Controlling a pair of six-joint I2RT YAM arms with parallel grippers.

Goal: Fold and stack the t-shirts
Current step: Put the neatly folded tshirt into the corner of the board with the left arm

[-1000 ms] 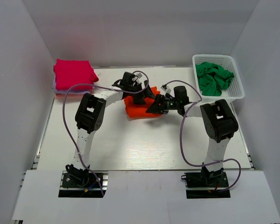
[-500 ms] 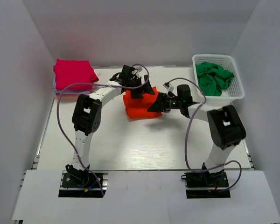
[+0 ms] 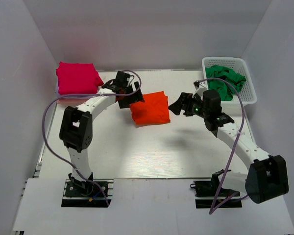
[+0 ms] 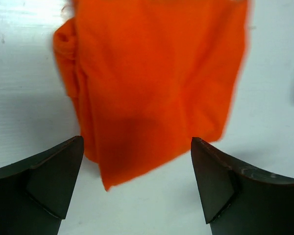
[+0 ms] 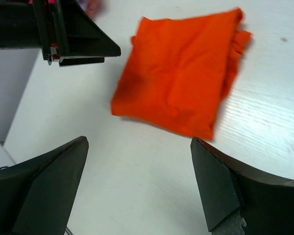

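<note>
Folded orange-red cloth t-shirt (image 3: 149, 108) lies unstacked between spread left end effector (image 3: 129, 96) and spread right end effector (image 3: 178, 105); crumpled green cloth t-shirts (image 3: 225, 81) await folding.

no readable text or labels anywhere

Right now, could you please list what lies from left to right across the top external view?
folded magenta t-shirt → left gripper → orange t-shirt → right gripper → white basket holding green t-shirts

White links (image 3: 96, 102), black joints (image 3: 74, 131), lilac cables (image 3: 44, 128), black left claw (image 4: 137, 138), right claw (image 5: 137, 139)
</note>
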